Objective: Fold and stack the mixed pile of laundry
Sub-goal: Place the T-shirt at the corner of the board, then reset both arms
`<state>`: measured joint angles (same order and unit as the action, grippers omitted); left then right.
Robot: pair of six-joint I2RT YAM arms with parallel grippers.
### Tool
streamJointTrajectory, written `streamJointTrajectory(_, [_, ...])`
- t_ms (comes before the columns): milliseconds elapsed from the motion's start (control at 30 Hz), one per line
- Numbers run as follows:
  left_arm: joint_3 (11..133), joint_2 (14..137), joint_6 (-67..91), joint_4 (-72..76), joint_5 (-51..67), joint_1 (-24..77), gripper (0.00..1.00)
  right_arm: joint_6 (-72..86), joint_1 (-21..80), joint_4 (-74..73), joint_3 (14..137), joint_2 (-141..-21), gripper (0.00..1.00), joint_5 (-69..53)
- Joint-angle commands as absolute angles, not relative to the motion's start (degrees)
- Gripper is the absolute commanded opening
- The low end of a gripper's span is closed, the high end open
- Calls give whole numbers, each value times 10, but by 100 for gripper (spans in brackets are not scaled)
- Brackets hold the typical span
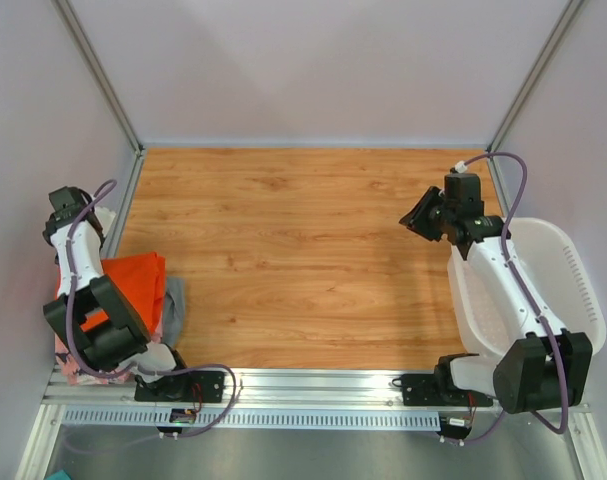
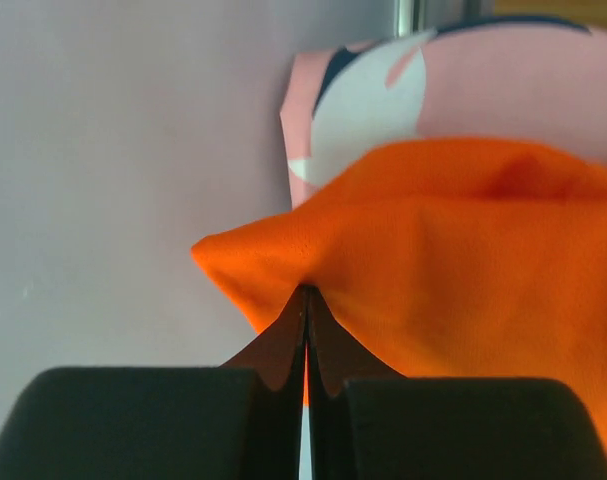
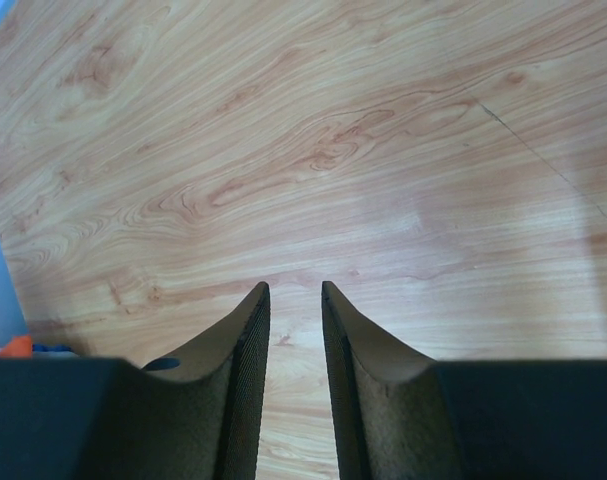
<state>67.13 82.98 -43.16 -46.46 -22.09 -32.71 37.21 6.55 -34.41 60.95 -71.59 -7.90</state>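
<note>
Pale lilac walls close in a wood-grain tabletop [image 1: 303,260] with an aluminium rail along its near edge. At the tabletop's left edge the left arm [image 1: 93,300] is folded back on itself, elbow low by the rail and wrist raised beside the wall. The left gripper [image 2: 306,295] has its fingers pressed together on a pinched fold of the bright orange cloth garment [image 2: 463,250]. That garment tops the mixed laundry pile [image 1: 133,290], which lies at the tabletop's near-left corner, partly beyond its edge. Behind the orange fold, in the left wrist view, shows the pink cloth garment with dark-and-white pattern [image 2: 503,90]. A grey cloth garment [image 1: 175,300] pokes out from under the pile onto the wood.

At the tabletop's right edge the right arm [image 1: 508,275] stretches away from the rail, crossing over the white slotted plastic basket [image 1: 573,265], whose visible inside is bare white plastic. The right gripper [image 3: 295,290] hangs above the wood, tilted toward it, fingers a narrow gap apart and holding nothing.
</note>
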Motion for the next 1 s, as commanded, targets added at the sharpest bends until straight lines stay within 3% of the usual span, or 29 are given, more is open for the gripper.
streamJointTrajectory(0, [686,871,-434,-381,-238,-331,0,361,62,-351,640,-704,30,-63])
streamJointTrajectory(333, [702,930,-475,-268,-296,-336,0,357,62,-362,664,-716,30,-54])
streamJointTrajectory(567, [743,890,-415,-374,-240,-330,1,356,62,-366,670,-720,30,-52])
streamJointTrajectory(767, [781,779,-348,-503,-197,-196,30,363,63,-364,667,-722,30,-64])
streamJointTrajectory(967, [792,776,-260,-627,-153,4,48,344,62,-379,678,-721,35,-60])
